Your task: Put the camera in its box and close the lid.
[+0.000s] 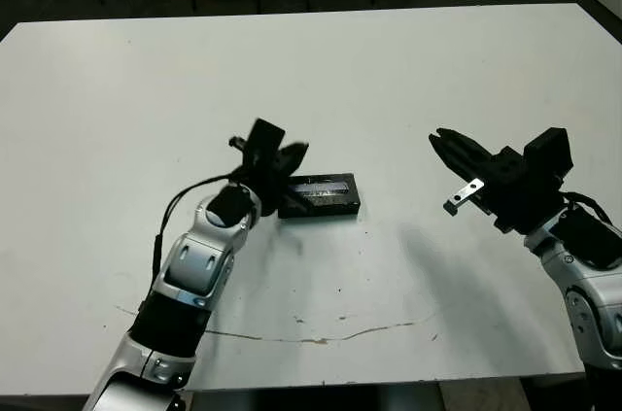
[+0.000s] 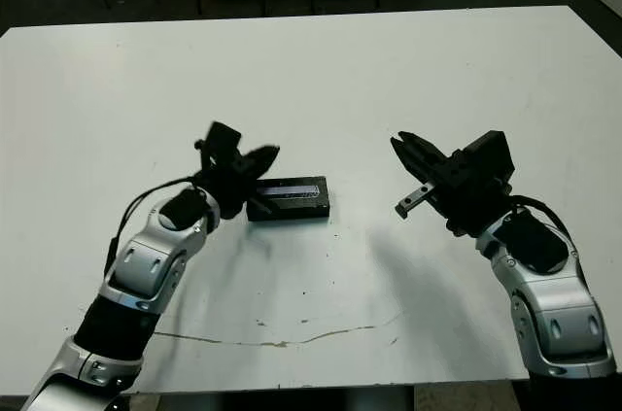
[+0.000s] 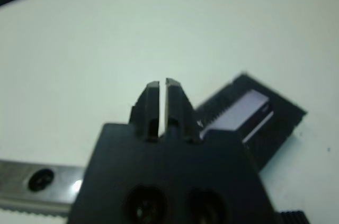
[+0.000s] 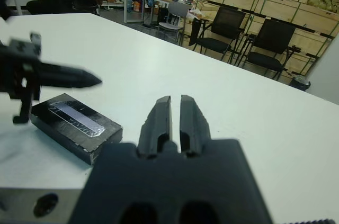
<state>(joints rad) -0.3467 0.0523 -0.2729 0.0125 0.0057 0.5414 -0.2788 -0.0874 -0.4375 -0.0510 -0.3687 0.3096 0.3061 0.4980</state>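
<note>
The box [image 1: 319, 195] sits shut under its lid [image 4: 78, 114] mid-surface [image 1: 389, 81], with bare white room all round. The left pincer [image 1: 289, 154] hovers at the box's left end, fingers pressed together, empty. The right pincer [image 1: 439, 142] hangs well apart, also closed and empty. The writing on the lid's grey strip is too blurred to read. Chairs [image 4: 265, 41] stand beyond the far edge.

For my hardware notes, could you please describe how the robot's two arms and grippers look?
Both arms have silver-grey shells with black joints. The left gripper and right gripper are black with two tapered fingers. A black cable loops beside the left forearm; a small silver bracket sits under the right gripper.
</note>
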